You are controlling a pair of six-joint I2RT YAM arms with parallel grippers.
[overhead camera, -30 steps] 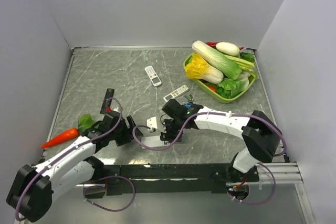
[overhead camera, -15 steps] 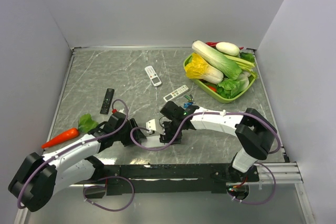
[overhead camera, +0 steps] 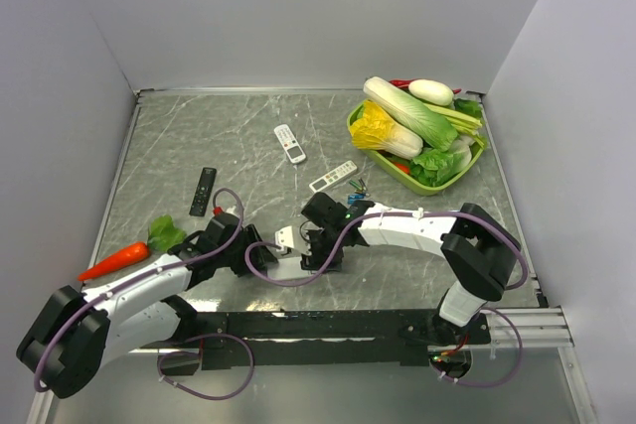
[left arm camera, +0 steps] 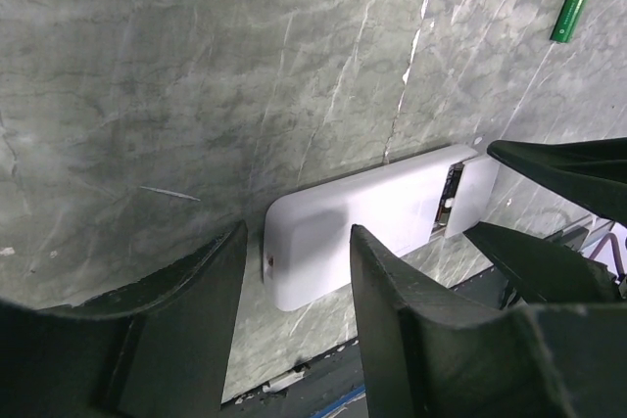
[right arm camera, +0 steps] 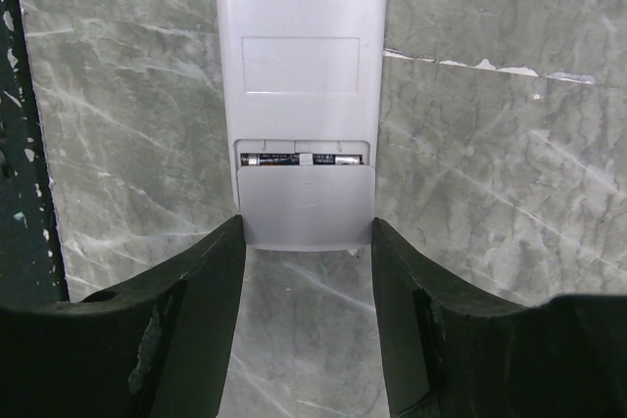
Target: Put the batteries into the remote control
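Observation:
A white remote control lies face down near the table's front, between my two grippers. Its battery cover sits partly slid on, with dark batteries showing in the slot above it. My right gripper is shut on the cover end, its fingertips against both sides. My left gripper stands open at the other end of the remote control: one finger is just past the end, the other over the body. A loose green battery lies farther off, and several more batteries lie mid-table.
Two other white remotes and a black remote lie farther back. A green basket of vegetables stands back right. A carrot lies front left. The table's dark front rail runs just in front of the grippers.
My left gripper moved right, up to the remote control's end, and its jaws narrowed, uncovering the black remote. The right gripper has barely moved.

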